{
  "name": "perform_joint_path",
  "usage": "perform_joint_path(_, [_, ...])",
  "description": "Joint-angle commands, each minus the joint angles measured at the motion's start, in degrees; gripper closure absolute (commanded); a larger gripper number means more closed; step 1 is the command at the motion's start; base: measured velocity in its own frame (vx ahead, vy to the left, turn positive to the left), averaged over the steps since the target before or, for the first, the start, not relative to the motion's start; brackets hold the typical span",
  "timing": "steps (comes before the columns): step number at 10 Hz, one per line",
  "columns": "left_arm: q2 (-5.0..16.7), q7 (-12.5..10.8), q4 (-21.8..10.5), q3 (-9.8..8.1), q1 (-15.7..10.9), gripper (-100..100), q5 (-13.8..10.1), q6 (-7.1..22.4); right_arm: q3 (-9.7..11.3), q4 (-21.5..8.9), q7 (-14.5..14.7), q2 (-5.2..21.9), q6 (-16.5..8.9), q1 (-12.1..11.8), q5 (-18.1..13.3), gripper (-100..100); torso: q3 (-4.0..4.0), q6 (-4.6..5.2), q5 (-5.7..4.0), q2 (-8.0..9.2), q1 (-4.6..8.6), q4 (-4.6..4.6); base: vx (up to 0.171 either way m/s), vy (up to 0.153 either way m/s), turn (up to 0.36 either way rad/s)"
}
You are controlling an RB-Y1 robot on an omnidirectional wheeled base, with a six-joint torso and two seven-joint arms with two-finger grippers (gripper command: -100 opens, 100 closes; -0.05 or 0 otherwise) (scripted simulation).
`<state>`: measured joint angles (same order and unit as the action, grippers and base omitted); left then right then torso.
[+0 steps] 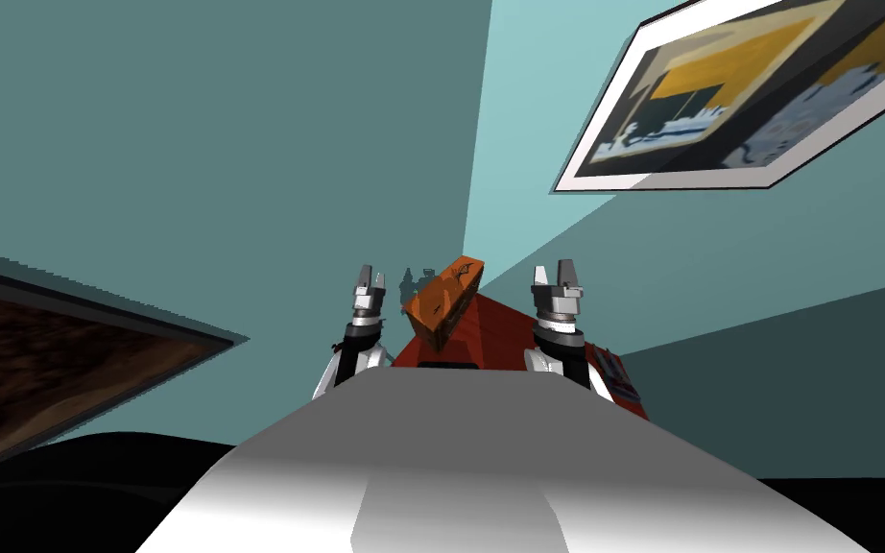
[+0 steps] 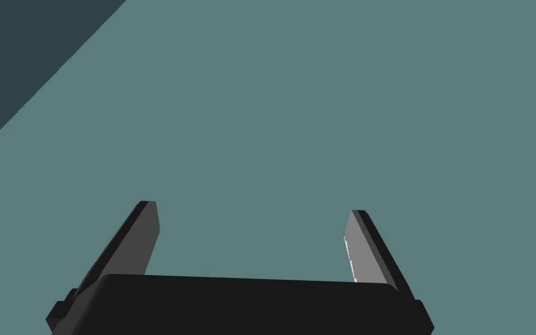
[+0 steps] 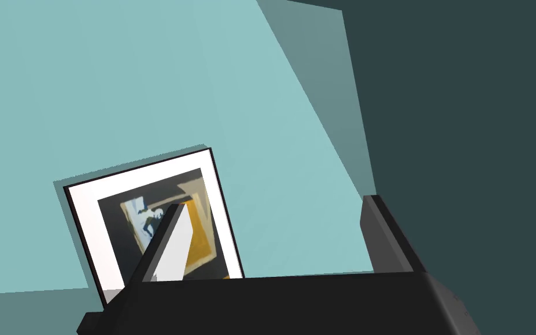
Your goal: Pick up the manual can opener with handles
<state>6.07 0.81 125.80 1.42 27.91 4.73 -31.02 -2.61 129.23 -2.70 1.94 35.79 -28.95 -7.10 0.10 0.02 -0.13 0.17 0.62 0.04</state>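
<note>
Left hand (image 1: 370,276), right hand (image 1: 555,271) both raised, fingers spread, empty. Orange-brown furniture on red floor, farther off, seen between them.

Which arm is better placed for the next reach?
Left, probably. A patterned thing, too big for the opener, lies on the red floor beyond the right arm. The orange-brown furniture sits between it and the left arm. Both jaws are open.

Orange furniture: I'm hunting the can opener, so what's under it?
The orange furniture stands on a red floor; anything directly beneath is covered.
</note>
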Motion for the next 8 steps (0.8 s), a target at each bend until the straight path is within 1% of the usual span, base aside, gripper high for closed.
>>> perform_joint_path(1, [2.0,-0.4,-1.1,-0.62,-0.7,-100,-0.4,2.4,0.0,0.0,0.0,0.0,0.0,0.0,0.0,0,0.0,0.0,0.0,0.0,0.0,0.0,-0.04,-0.168,-0.032])
perform_joint_path(3, [4.0,-1.1,-3.2,-1.75,-1.9,-100,-1.1,5.5,0.0,0.0,0.0,0.0,0.0,0.0,0.0,0,0.02,0.0,-0.01,0.05,0.0,0.01,-0.064,-0.171,-0.043])
perform_joint_path(5, [5.6,-2.0,-5.8,-3.12,-3.2,-100,-2.0,9.0,0.0,0.0,0.0,0.0,0.0,0.0,0.0,0,0.05,0.0,-0.04,0.09,0.15,0.02,-0.06,-0.224,-0.047])
perform_joint_path(7, [6.8,-2.9,-8.8,-4.76,-4.4,-100,-3.0,12.4,0.0,0.0,0.0,0.0,0.0,0.0,0.0,0,-0.05,-0.01,-0.07,-0.1,0.21,-0.02,0.007,-0.208,-0.038])
perform_joint_path(8, [6.8,-2.9,-8.8,-4.76,-4.4,-100,-3.0,13.0,0.0,0.0,0.0,0.0,0.0,0.0,0.0,0,-0.1,-0.01,-0.05,-0.18,0.12,-0.04,0.022,-0.126,-0.01])
